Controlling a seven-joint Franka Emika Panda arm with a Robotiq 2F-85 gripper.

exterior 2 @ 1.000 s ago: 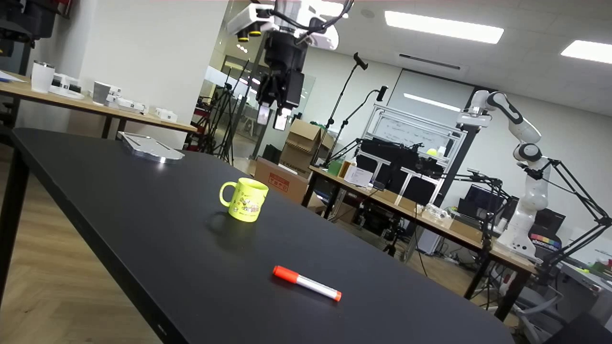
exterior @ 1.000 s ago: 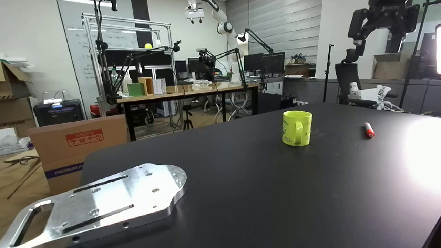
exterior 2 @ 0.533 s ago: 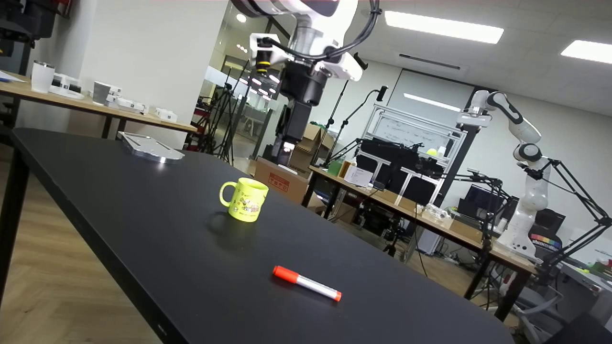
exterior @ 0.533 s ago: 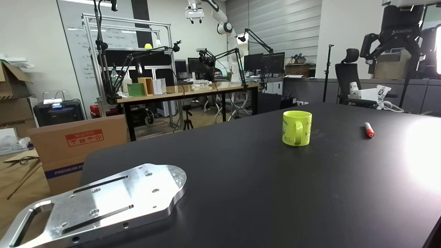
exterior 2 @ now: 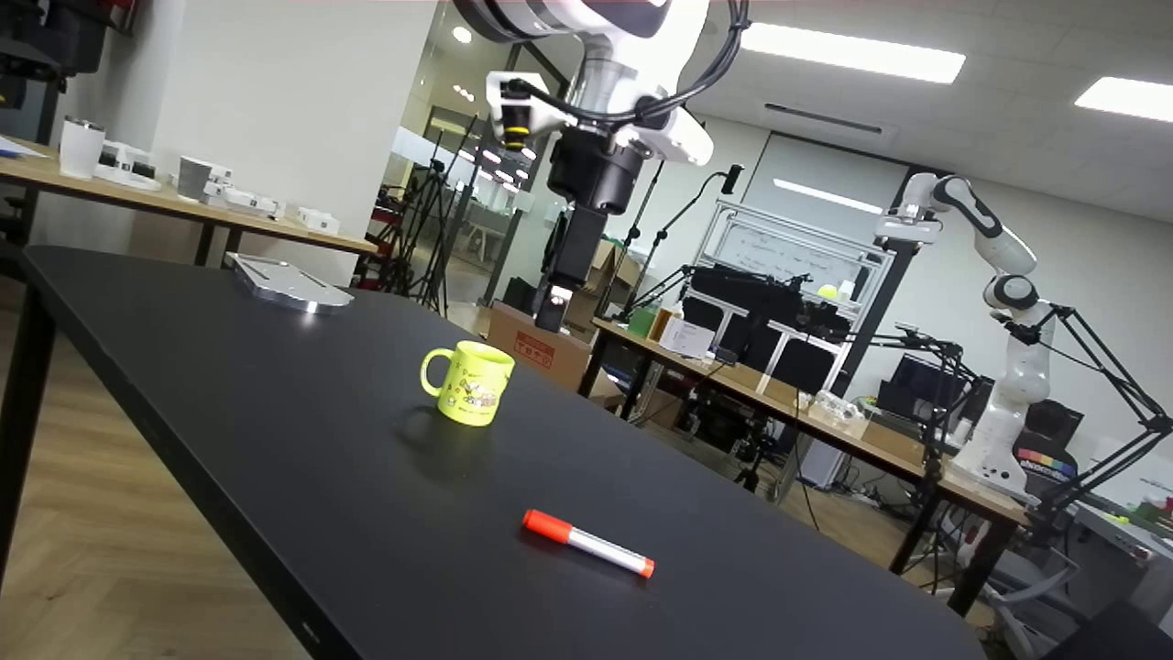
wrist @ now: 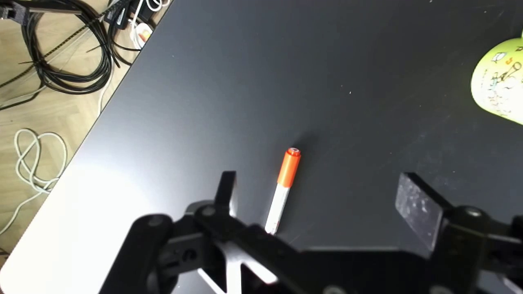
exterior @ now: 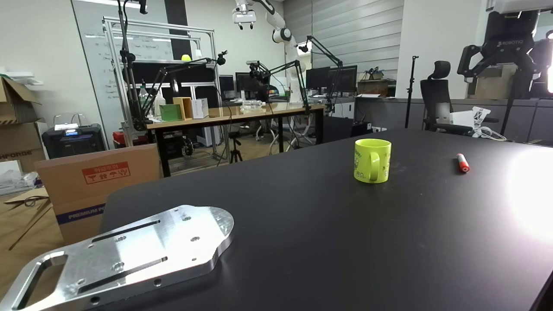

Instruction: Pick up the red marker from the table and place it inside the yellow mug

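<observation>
The red marker [exterior 2: 588,544] lies flat on the black table [exterior 2: 302,431]; it also shows in an exterior view [exterior: 463,163]. In the wrist view the marker [wrist: 282,190] shows its red cap and white barrel, its rear end hidden behind the gripper. My gripper [wrist: 320,194] is open and empty, in the air above the table, its two fingers well apart. The marker appears between them, nearer the left finger. The gripper also shows in an exterior view [exterior 2: 553,312], seen edge-on. The yellow mug [exterior 2: 469,383] stands upright, apart from the marker; part of the mug [wrist: 500,81] shows in the wrist view.
A metal plate [exterior: 142,250] lies on the table at the end away from the marker. The table edge with cables [wrist: 67,53] on the floor below shows in the wrist view. A cardboard box [exterior: 101,185] stands beside the table.
The gripper has turned about its axis and come lower, mostly in the first half second. In an exterior view it shifts slightly right. The marker and the mug have not moved.
</observation>
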